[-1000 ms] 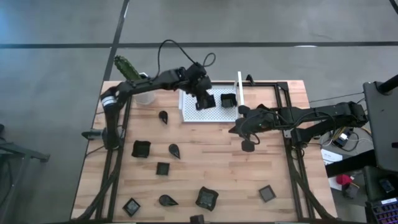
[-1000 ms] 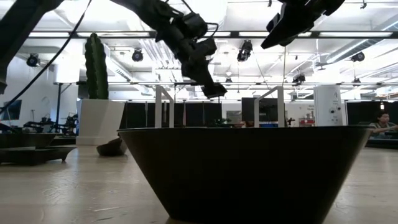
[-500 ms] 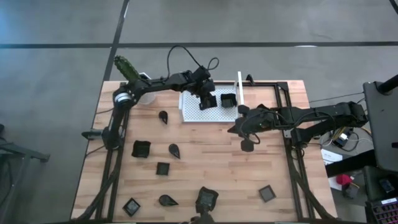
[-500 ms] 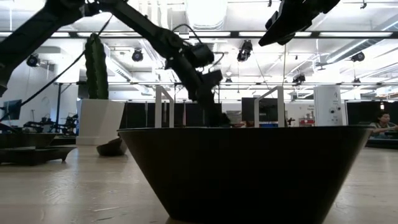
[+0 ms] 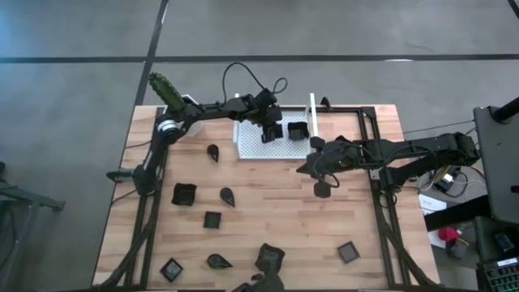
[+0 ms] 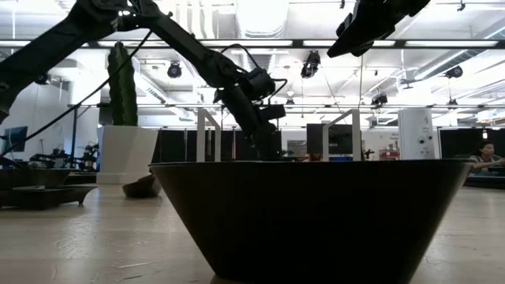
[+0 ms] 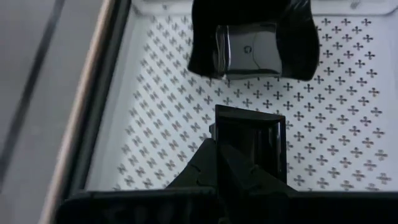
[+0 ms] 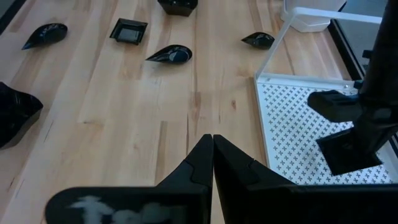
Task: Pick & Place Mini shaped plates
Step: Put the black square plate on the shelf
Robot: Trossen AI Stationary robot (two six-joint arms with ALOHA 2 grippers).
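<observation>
My left gripper [image 5: 272, 130] reaches into the white perforated tray [image 5: 253, 144] and is shut on a small square dark plate [image 7: 252, 140]. A second dark plate [image 7: 252, 43] sits on the tray floor just beyond it, also seen in the high view [image 5: 298, 130]. Several more mini plates, square and teardrop, lie flat on the wood: a teardrop [image 5: 212, 152], a square [image 5: 184, 194], another square [image 5: 348, 252]. My right gripper [image 8: 212, 140] is shut on nothing and hangs above the table to the right of the tray [image 5: 308, 168]. My left gripper pinches the square plate by its rim [image 7: 219, 127] on the side nearest the wrist, coming from above and slanting down into the tray. The plate sits level, low over the tray floor. I cannot tell whether it rests on the floor.
A white pot with a green cactus [image 5: 166, 89] stands at the table's far left corner. The tray has upright white sides [image 5: 311, 113]. One dark dish [image 6: 308, 213] stands right before the low camera and hides much of the table. Bare wood lies between tray and scattered plates.
My left gripper has come down into the tray with the square plate still in its fingers, dropping behind the near dish in the low view.
</observation>
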